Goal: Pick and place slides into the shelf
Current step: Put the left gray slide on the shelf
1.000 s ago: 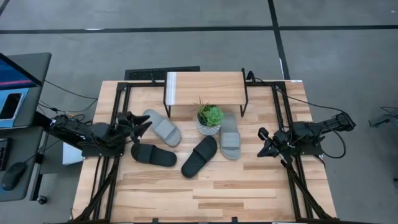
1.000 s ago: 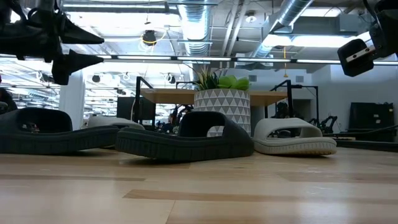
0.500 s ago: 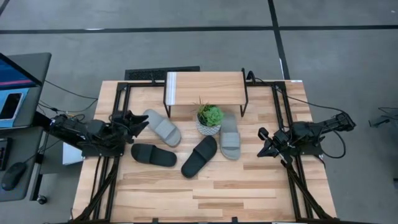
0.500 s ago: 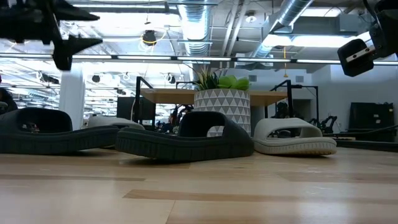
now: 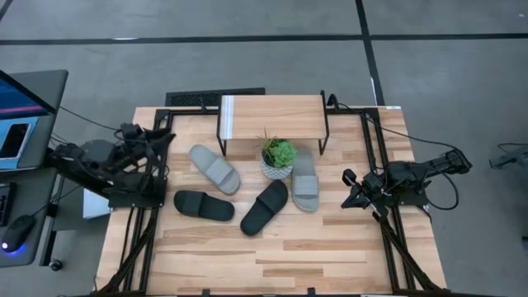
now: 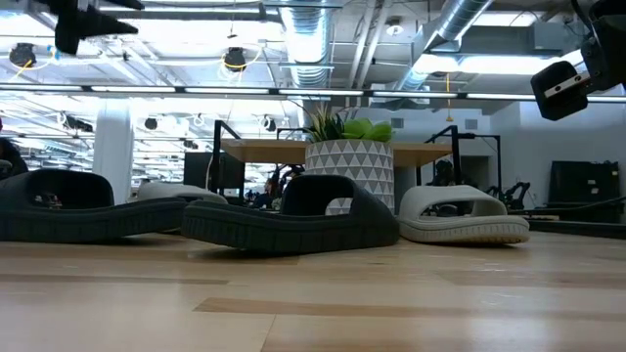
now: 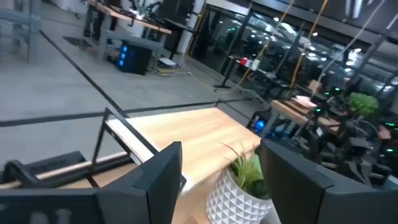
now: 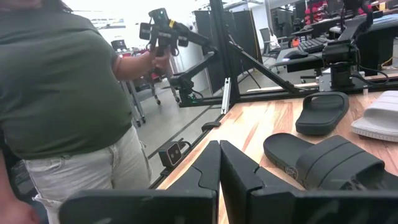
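Left gripper point(image 5: 157, 139): withdrawn and raised from beside the grey slide point(image 5: 214, 169), fingers parted, empty; step in hand: pre-pick, all slides off shelf point(image 5: 272, 117); next: re-approach.

No text, label, brand or number can be read anywhere on the table or in the room behind it. The monitor point(image 5: 21, 103) beside the table shows coloured panels that may hold writing, but nothing there is legible.
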